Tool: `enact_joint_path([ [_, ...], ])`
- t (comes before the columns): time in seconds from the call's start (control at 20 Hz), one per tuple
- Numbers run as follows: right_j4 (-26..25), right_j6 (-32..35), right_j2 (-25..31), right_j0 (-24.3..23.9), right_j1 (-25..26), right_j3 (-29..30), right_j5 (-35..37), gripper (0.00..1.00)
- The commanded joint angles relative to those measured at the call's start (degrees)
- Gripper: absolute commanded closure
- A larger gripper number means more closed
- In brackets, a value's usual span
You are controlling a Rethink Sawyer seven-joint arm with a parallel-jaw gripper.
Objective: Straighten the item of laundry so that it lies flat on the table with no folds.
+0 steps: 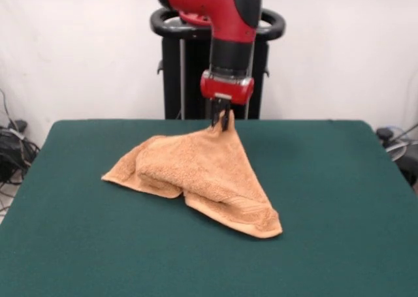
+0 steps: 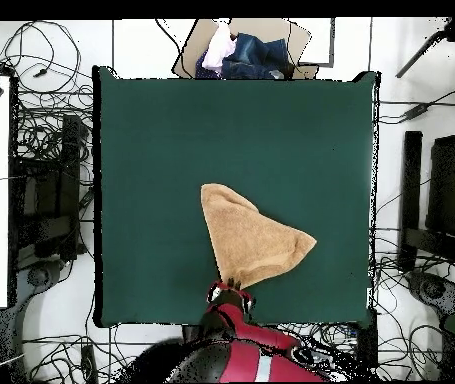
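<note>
End effector [image 1: 224,121] pinching towel [image 1: 202,173] corner at pedestal-side peak, mid-lift. Towel bunched, folded on worktop [image 1: 339,199]. Next likely: drag corner toward pedestal, spread folds.

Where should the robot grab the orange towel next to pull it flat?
Probably the free corner of the towel, from above. It lies flat on the table, farthest from the gripper, which pinches the opposite corner.

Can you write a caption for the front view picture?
Red robot gripper pinches one corner of the folded orange towel on the green table.
</note>
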Motion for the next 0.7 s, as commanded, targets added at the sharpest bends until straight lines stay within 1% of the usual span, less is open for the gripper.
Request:
enact_joint_path([
  [0.05,7.1,13.9,8.2,2.0,-16.0,7.4,15.2,1.00],
  [0.3,10.3,14.1,9.1,3.6,-25.5,9.7,24.0,1.00],
  [0.6,13.4,13.7,8.4,5.9,-33.6,11.0,32.5,1.00],
  [0.7,14.2,13.2,8.0,6.4,-37.2,11.8,36.4,1.00],
])
